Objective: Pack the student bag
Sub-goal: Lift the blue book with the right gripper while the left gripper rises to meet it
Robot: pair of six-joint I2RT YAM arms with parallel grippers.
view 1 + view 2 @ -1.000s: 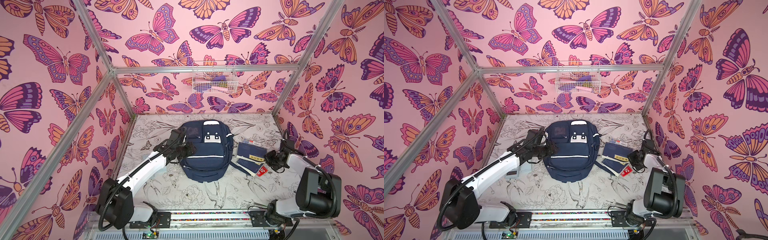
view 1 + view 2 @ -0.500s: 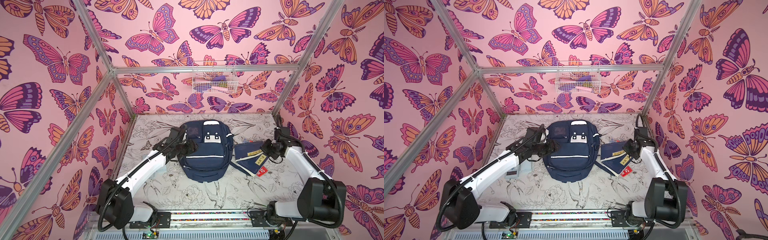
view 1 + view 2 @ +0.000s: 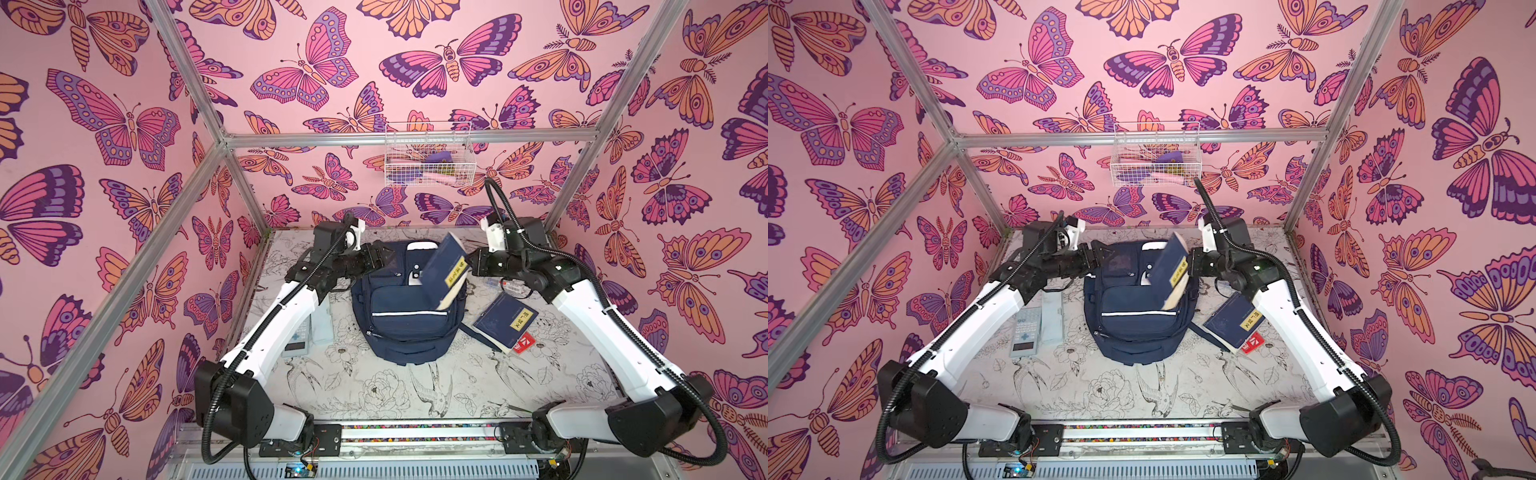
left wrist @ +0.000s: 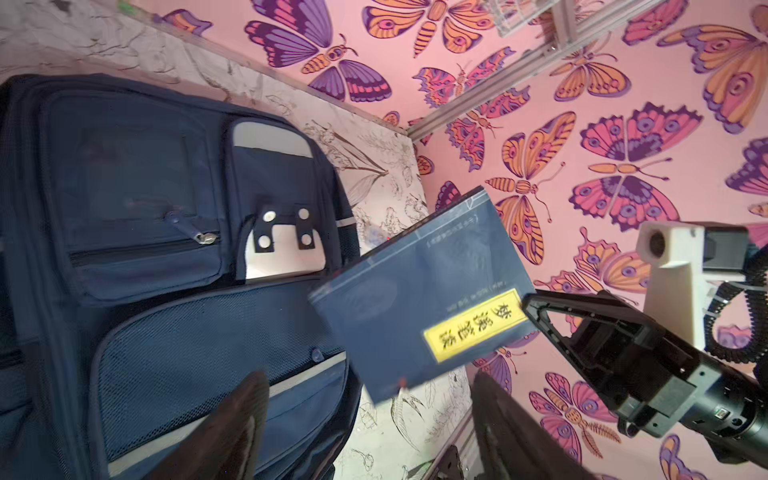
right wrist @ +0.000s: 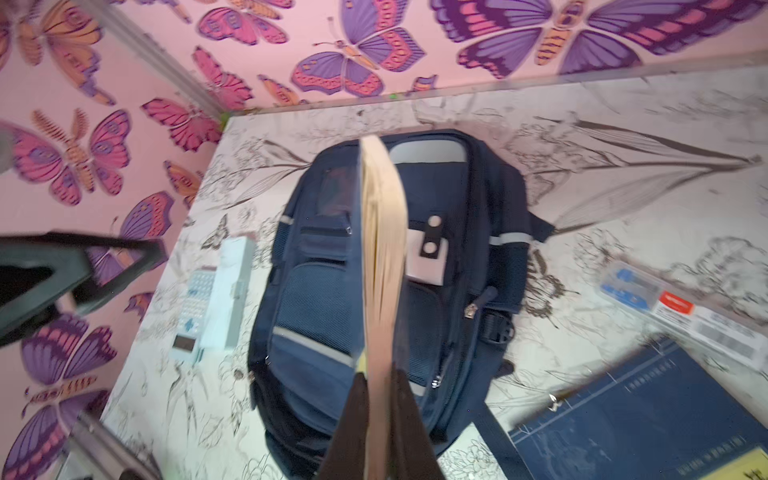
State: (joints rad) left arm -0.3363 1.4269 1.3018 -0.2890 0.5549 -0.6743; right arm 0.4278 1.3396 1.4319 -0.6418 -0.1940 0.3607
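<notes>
Plainly the right fingers (image 5: 343,428) clamp the navy book (image 3: 444,266) tilted above the student bag (image 3: 407,328); left fingers (image 4: 245,415), spread, hover at its top.

Yellow label (image 4: 473,328), apparently "梦溪笔谈", on the held navy book (image 4: 399,291).

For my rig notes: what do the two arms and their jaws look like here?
The left arm and right arm have white shells, black joints and black bases. A black ribbed cable loops along each. The jaws are black, with triangular cut-outs.
</notes>
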